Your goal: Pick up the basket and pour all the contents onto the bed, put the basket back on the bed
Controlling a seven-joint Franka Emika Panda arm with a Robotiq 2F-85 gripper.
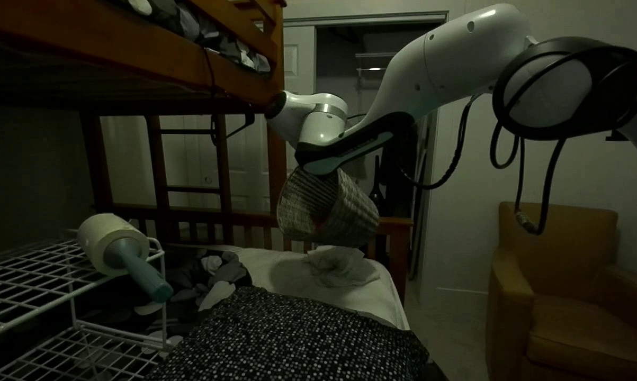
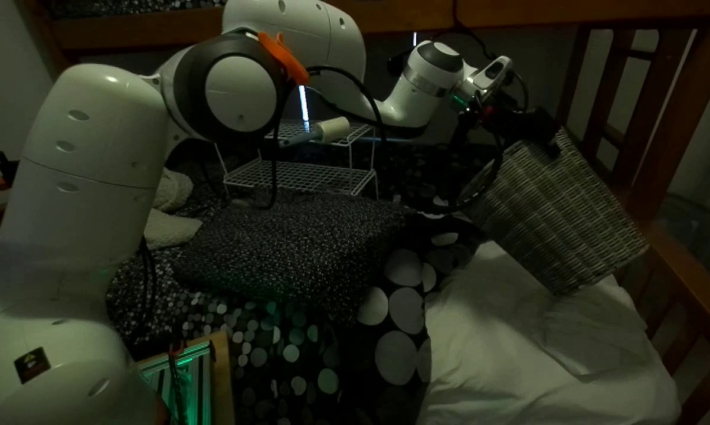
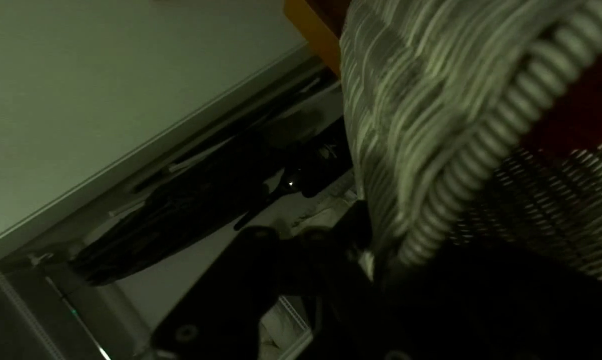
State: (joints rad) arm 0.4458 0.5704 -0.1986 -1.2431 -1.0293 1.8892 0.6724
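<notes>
A grey woven basket hangs tilted above the white end of the bed, in both exterior views point(image 1: 352, 211) point(image 2: 567, 218). Its open mouth faces sideways toward the wire-shelf side. My gripper point(image 2: 546, 133) is shut on the basket's rim; it is hidden behind the arm in an exterior view. In the wrist view the dark fingers point(image 3: 376, 255) pinch the coiled rim of the basket point(image 3: 461, 165). Something red point(image 3: 581, 107) lies inside the basket; its shape is unclear. The bed point(image 2: 484, 342) has a white sheet, with a crumpled white cloth point(image 1: 342, 267) below the basket.
A white wire shelf point(image 1: 37, 286) on the bed bears a lint roller point(image 1: 111, 243). A dark speckled pillow point(image 2: 295, 248) lies mid-bed. The wooden upper bunk point(image 1: 138, 58) hangs overhead. A wooden end rail point(image 1: 397, 227) stands by the basket. A tan armchair point(image 1: 562, 280) stands beside.
</notes>
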